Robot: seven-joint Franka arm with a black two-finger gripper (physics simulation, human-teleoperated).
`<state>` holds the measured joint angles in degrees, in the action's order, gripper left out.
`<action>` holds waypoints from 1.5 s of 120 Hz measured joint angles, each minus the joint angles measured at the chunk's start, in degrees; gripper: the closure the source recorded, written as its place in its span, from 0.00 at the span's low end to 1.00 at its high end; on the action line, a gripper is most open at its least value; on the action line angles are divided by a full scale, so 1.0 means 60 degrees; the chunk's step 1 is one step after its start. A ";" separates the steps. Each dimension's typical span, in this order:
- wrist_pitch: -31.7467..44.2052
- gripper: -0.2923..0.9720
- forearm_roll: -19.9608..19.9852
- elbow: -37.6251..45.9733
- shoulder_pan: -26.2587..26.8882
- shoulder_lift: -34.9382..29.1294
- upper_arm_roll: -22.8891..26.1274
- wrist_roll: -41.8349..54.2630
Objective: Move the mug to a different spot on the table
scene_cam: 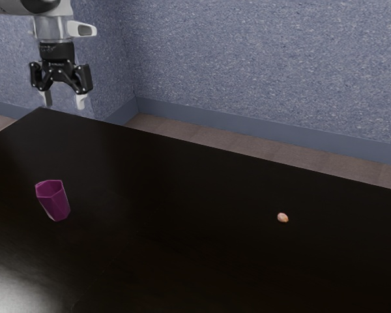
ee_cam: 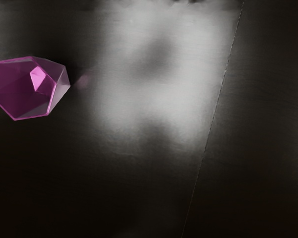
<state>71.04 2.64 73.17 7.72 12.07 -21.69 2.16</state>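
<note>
A purple faceted mug (scene_cam: 53,199) stands upright on the dark table (scene_cam: 182,215) toward the exterior view's left. From the wrist view I look down into the mug (ee_cam: 27,87), its opening facing up and nothing inside it. My black gripper (scene_cam: 63,99) hangs high above the table's far left corner, well above and behind the mug. Its two fingers are spread apart and open, with nothing between them.
A small tan, pebble-like object (scene_cam: 283,217) lies on the table toward the exterior view's right. A blue speckled wall (scene_cam: 260,59) stands behind the table. A thin seam (ee_cam: 213,119) runs across the tabletop in the wrist view.
</note>
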 joint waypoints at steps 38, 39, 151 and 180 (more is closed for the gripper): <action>0.1796 0.24 -0.0094 -0.0086 0.0051 0.0446 0.0080 0.0466; 0.1816 0.24 -0.0108 -0.0085 0.0045 0.0461 0.0072 0.0502; 0.6449 0.24 -0.0531 0.4220 -0.0765 -0.1010 -0.1256 1.2095; 0.7686 0.24 -0.0566 0.5203 -0.1397 -0.0643 -0.1290 1.4767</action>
<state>117.15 -0.76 104.39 -0.66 8.21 -29.43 90.76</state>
